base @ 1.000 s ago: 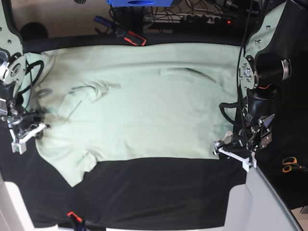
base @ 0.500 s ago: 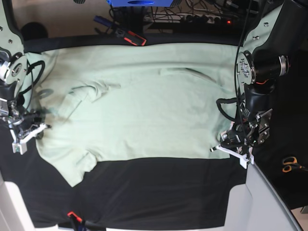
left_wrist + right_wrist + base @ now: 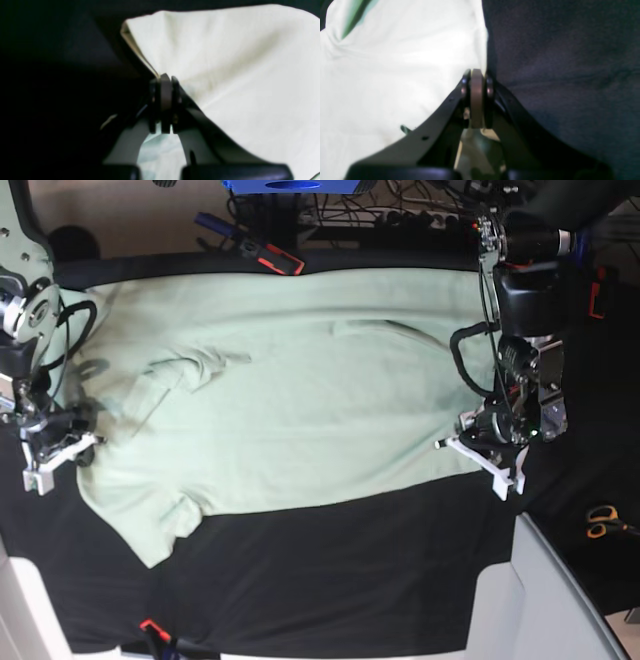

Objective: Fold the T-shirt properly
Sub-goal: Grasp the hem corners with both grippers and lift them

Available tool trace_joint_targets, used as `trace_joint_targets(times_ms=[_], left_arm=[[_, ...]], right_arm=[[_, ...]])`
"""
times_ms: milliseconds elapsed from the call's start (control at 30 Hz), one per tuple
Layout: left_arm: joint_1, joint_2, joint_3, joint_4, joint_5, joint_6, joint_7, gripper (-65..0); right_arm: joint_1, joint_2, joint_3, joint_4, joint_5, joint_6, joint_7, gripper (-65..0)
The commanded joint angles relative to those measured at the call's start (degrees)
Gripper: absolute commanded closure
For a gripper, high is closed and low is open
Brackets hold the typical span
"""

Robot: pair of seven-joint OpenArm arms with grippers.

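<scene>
In the left wrist view, the left gripper [image 3: 162, 82] is seen closed, with a corner of the T-shirt [image 3: 237, 75] pinched between its pads. The hem is drawn up into a raised peak above the black tablecloth [image 3: 62, 62], which suggests the corner is held so that it can be carried across for a fold.

In the right wrist view, the right gripper [image 3: 477, 75] is likewise closed, and the edge of the T-shirt [image 3: 395, 70] appears to be clamped at its tip, right where the cloth meets the black tablecloth [image 3: 557, 62]. Whether one or both layers are caught cannot be told.

In the base view, the T-shirt [image 3: 300, 390] lies partly folded on the black tablecloth [image 3: 330, 580], its collar end at the view's left, where the right gripper [image 3: 55, 450] is set. The left gripper [image 3: 480, 445] is placed at the opposite near corner. Opposite ends are held, presumably so the near edge can be lifted evenly. A pair of scissors [image 3: 603, 522] lies well apart, at the table's edge.
</scene>
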Motion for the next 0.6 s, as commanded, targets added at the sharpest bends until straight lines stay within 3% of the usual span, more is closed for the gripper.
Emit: trace_joint_targets(times_ms=[0, 233, 300, 400, 567], left_arm=[[-1.0, -0.6, -0.1, 2.6, -0.3, 0.1, -0.3, 0.0], [2.1, -1.0, -0.1, 9.4, -0.4, 0.1, 0.9, 0.0], [2.2, -0.9, -0.1, 10.7, -0.4, 0.1, 2.0, 0.0], [3.5, -0.9, -0.2, 13.3, -0.4, 0.1, 2.1, 0.0], [5.7, -0.8, -0.2, 18.2, -0.4, 0.1, 4.8, 0.0]], right_arm=[[0.8, 0.7, 0.2, 2.5, 0.8, 0.6, 1.3, 0.0], [-3.5, -0.7, 0.2, 11.3, 1.4, 0.6, 1.3, 0.0], [-4.9, -0.9, 0.1, 13.2, 4.1, 1.1, 1.1, 0.0], [-5.9, -0.5, -0.2, 15.4, 8.4, 2.1, -2.8, 0.0], [-7.4, -0.6, -0.2, 20.4, 8.7, 2.2, -6.7, 0.0]])
